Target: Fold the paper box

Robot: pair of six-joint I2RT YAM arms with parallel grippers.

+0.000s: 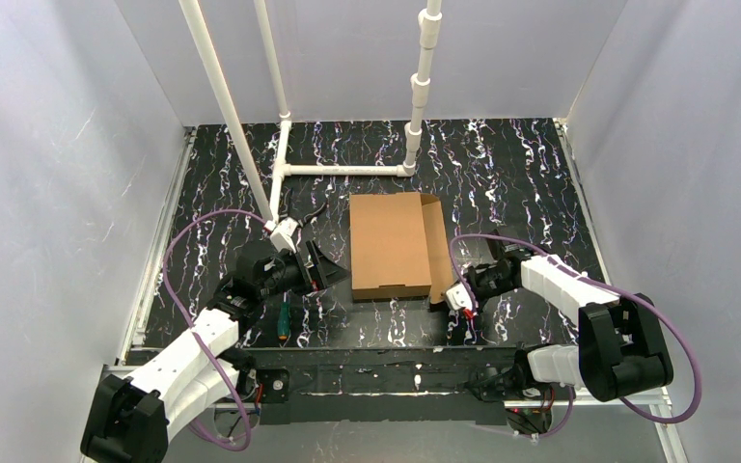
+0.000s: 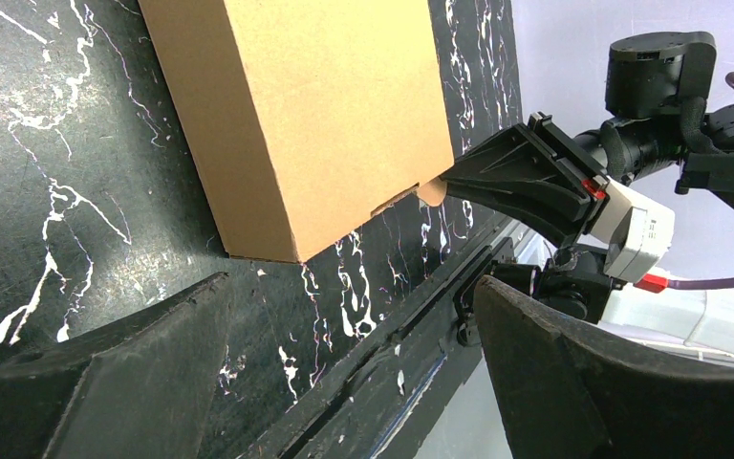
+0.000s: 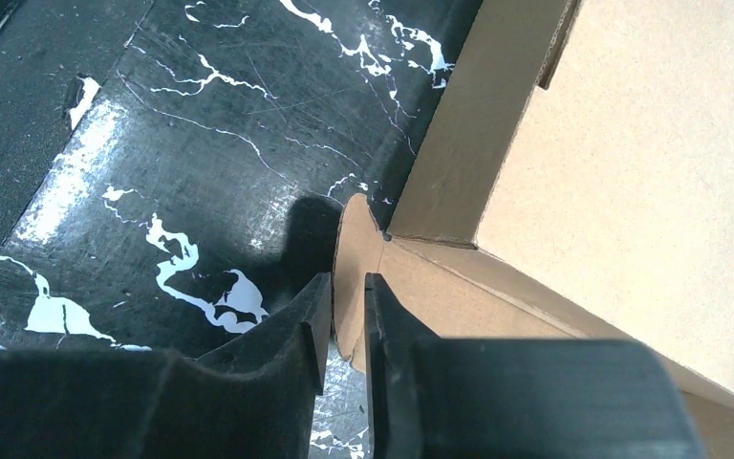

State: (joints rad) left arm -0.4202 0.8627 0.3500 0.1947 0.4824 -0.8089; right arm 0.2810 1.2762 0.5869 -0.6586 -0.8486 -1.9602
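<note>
Flap [image 3: 356,239] of the paper box [image 1: 389,246] between right gripper's closing fingers — left gripper [image 1: 321,262] spread wide.

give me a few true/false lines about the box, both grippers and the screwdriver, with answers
1. The right gripper is closing on a tab at a corner of the box. True.
2. The left gripper is shut on the box. False: it is open and holds nothing.
3. The screwdriver lies on top of the box. False: it lies on the table by the left arm.
4. The box sits between the two grippers. True.
</note>
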